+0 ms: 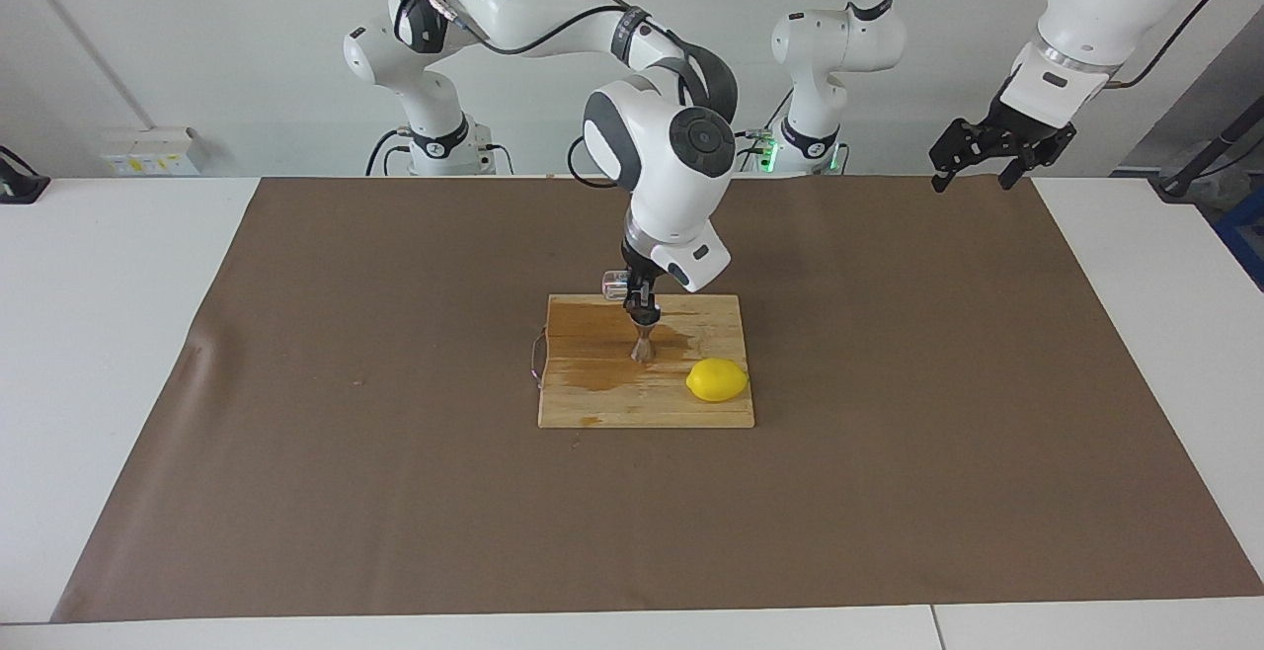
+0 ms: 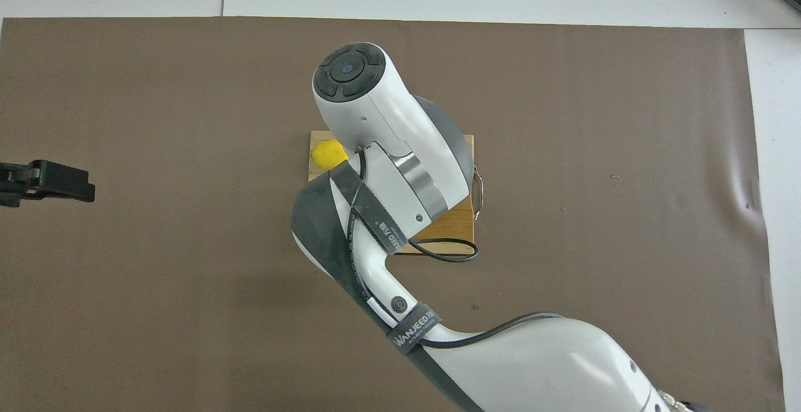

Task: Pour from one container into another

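Right gripper point(image 1: 642, 319) hung low over the wooden cutting board point(image 1: 592, 403), its fingers pressed together on the tiny clear glass cup point(image 1: 617, 284), which lay tipped on its side in the air just above the steel jigger point(image 1: 642, 349). Whether anything was running out of the cup I could not tell. The jigger stood upright on the board, about at its middle, right under the gripper. A darker, wet-looking patch spread across the wood around the jigger and toward the right arm's end of the board. A lemon point(image 1: 717, 379) sat on the same board, beside the jigger toward the left arm's end and slightly farther from the robots, apart from it. The board lay in the middle of a brown mat point(image 1: 296, 433) that covered most of the white bench point(image 1: 89, 334).

From overhead the right arm's big white wrist hid the cup, the jigger and most of the board; only the lemon point(image 2: 330, 154) peeked out at a corner.

Left gripper point(image 1: 997, 151) waited high up over the mat's edge at the left arm's end, its fingers spread wide and holding nothing.
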You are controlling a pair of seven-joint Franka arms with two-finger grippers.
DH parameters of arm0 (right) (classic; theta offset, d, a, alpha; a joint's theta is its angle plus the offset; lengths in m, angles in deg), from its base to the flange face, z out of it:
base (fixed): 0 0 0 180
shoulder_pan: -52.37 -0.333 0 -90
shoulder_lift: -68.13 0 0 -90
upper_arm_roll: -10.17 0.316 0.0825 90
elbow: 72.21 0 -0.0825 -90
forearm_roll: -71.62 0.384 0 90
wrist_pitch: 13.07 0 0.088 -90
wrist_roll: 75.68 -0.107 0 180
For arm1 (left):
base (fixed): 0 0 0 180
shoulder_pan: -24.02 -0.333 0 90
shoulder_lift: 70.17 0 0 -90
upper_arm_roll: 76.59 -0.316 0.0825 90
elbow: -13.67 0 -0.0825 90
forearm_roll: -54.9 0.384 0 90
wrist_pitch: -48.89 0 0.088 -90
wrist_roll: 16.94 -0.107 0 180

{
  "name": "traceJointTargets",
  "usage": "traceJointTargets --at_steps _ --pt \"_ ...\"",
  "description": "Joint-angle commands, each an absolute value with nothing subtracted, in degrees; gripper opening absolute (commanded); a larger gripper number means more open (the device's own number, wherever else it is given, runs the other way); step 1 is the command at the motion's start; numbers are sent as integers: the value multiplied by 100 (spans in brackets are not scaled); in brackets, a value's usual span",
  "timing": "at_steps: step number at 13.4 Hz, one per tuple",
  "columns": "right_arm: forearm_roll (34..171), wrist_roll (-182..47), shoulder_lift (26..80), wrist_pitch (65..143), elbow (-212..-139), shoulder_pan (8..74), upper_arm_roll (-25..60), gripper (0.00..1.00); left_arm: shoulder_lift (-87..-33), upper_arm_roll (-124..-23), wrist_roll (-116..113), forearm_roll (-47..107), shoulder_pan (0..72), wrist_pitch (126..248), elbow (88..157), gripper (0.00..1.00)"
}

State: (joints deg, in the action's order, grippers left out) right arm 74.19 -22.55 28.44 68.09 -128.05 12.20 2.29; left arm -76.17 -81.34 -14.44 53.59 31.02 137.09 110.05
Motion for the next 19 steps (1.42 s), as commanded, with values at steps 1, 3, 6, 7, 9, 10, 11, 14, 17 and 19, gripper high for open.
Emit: traceJointTargets --at_steps 1,3,6,7,9,10,11,14,17,19 --pt "7347 -2198 2797 6797 -12643 1265 278 28 -7756 -8134 -1457 5454 3097 13704 11149 100" --pt "7443 -2207 2832 6858 -12661 1282 270 32 -7764 -8134 -1457 5454 3105 13704 11140 100" --pt "7689 -2233 2849 6902 -12670 1326 270 34 -7764 -8134 -1457 5454 3097 13704 11149 100" --pt "7820 -2242 2867 6954 -12696 1344 261 34 -7756 -8134 -1465 5454 3105 13704 11149 100" --pt "7979 -2207 2876 6981 -12696 1431 261 35 -7756 -8134 -1465 5454 3097 13704 11140 100" --pt "8110 -2155 2885 7120 -12714 1467 261 36 -7764 -8134 -1465 5454 3097 13704 11149 100" --pt "8146 -2128 2928 7209 -12766 1493 261 36 -7756 -8134 -1457 5454 3097 13704 11149 100" --pt "8226 -2014 3025 7420 -12942 1572 261 36 -7764 -8134 -1465 5454 3105 13704 11149 100" --pt "8305 -1917 3086 7551 -13056 1625 261 37 -7764 -8134 -1465 5454 3097 13704 11140 100" --pt "8322 -1864 3506 8129 -13808 1678 261 37 -7764 -8134 -1465 5454 3097 13704 11149 100"
